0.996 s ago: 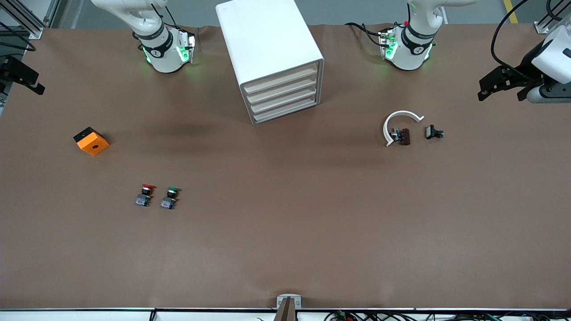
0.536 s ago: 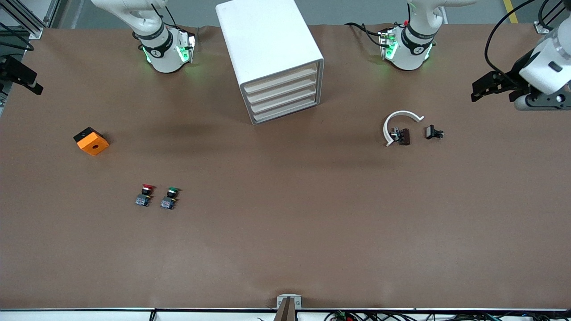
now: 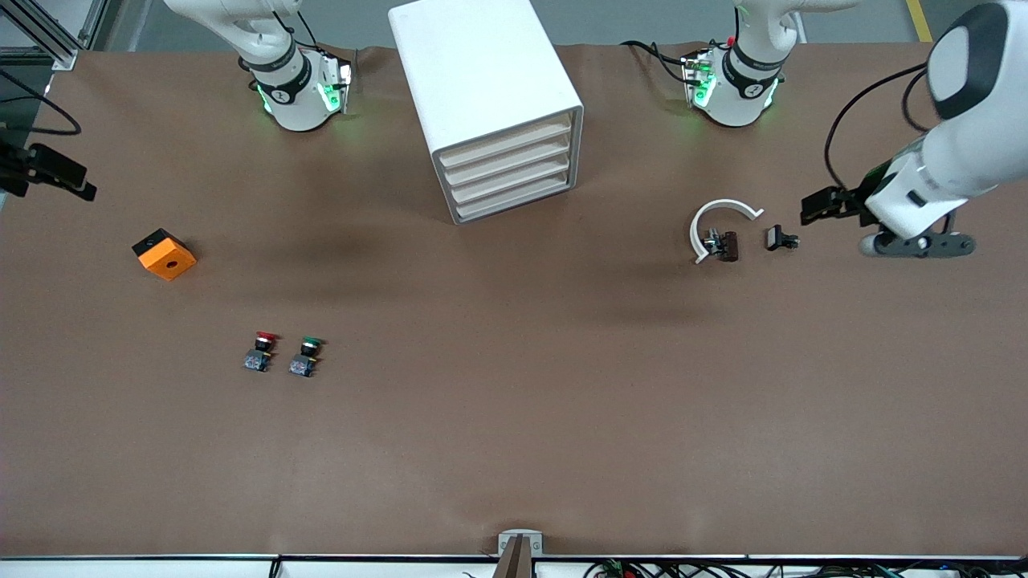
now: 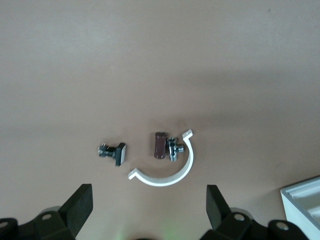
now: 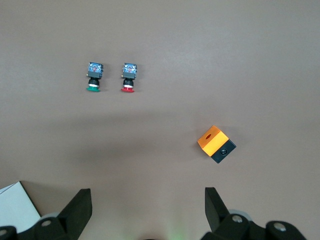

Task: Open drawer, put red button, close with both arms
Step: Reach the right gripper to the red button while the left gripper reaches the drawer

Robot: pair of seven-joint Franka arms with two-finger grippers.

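The white cabinet stands between the arm bases, and its uppermost drawer is shut. The red button lies on its side beside the green-capped twin, nearer the front camera, toward the right arm's end. Both also show in the right wrist view, the red button beside the green one. My left gripper is open and empty over the table beside a small black part. In its own view the left gripper shows its jaws wide apart. My right gripper is open and empty over the table's edge; in its own view its jaws are also wide apart.
An orange and black box lies toward the right arm's end, also in the right wrist view. A white C-shaped ring curves round a brown piece. The left wrist view shows the ring, the brown piece and the black part.
The left arm has swung in from the table's end, bringing its gripper close to the small black part. The right gripper has shifted a little over the table's edge.
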